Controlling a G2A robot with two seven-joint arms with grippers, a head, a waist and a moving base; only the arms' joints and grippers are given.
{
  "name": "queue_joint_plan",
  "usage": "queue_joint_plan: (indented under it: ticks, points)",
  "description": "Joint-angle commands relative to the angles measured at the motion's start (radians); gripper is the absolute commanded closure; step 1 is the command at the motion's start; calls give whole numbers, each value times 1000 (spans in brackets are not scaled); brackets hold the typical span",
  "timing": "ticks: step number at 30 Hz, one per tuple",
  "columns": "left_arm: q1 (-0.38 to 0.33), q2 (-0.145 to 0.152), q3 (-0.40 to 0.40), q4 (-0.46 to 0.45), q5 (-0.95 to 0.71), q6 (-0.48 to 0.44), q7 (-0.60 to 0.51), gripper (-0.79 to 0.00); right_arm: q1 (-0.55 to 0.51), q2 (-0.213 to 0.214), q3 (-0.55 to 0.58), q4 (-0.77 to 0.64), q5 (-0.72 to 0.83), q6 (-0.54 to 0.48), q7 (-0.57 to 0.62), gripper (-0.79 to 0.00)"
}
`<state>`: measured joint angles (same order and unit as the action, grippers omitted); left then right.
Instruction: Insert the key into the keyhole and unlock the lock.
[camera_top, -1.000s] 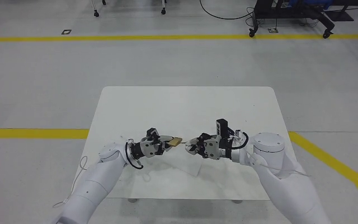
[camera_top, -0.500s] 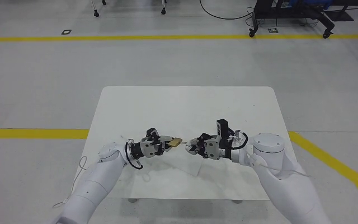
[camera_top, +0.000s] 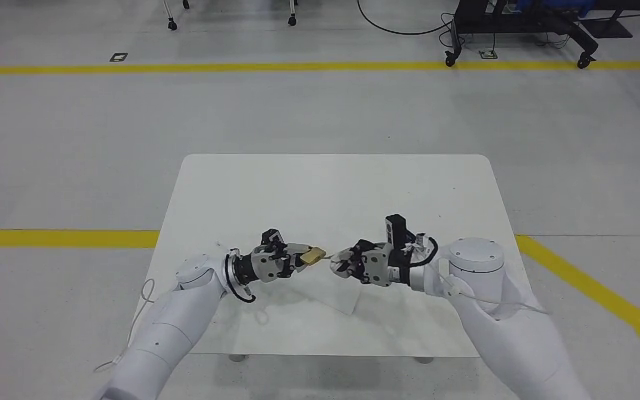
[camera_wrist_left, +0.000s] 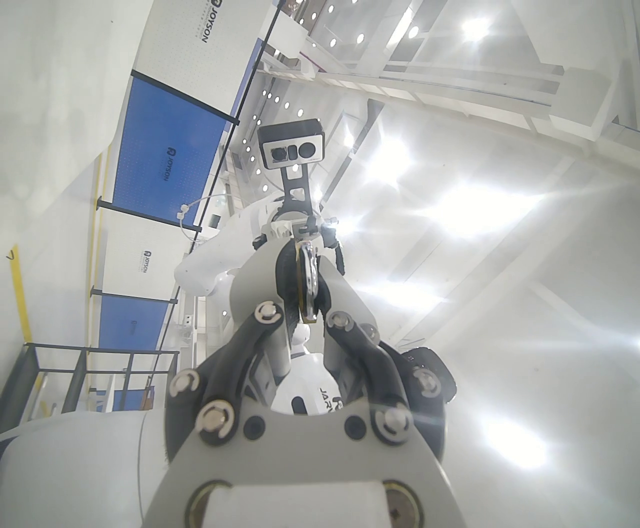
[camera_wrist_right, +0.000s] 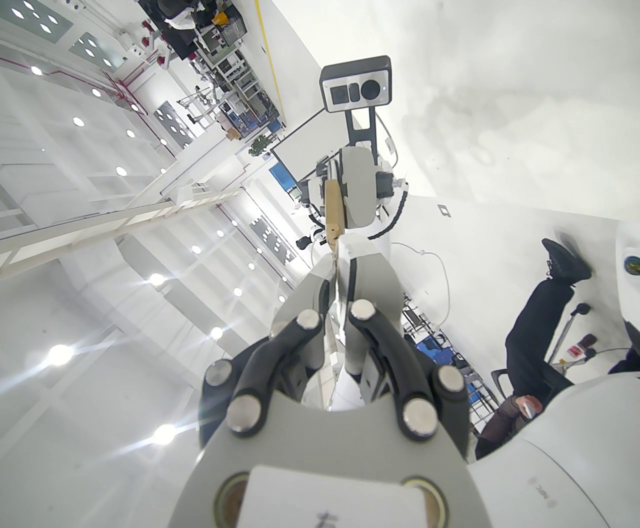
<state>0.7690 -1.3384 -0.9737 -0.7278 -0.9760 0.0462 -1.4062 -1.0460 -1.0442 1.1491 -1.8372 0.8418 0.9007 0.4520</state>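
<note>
**A:** While we are looking down from above, what is the left gripper doing?

**B:** It is clamping tight on the brass lock and holding it in the air over the front half of the white table. The lock's free end is pointing toward the other arm.

**A:** And what is sitting just right of the lock?

**B:** The key is pointing at it, its tip reaching right up to the lock's end. I am not managing to tell whether the tip is going into the keyhole.

**A:** What is holding the key?

**B:** The right gripper is pinching it, closed down to the width of the thin blade. In the right wrist view the key is showing edge-on, lining up with the lock beyond it.

**A:** So both are hanging above the table?

**B:** Yes, both are hovering near its front middle, facing each other.
</note>
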Motion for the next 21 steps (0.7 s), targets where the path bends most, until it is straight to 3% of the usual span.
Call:
queue_joint_plan:
  ticks: [1,13,21]
  points:
    - [1,0,-2,-1,3,0,2,0,-1,0,-4,-2,-3,2,-1,0]
    - [4,-3,-13,-3,25,-7,25,0,-13,5,3,-14,-15,-11,6,0]
    - [22,5,-33,-50,88,-58,132,0,-57,0,43,-43,8,-46,-144,0]
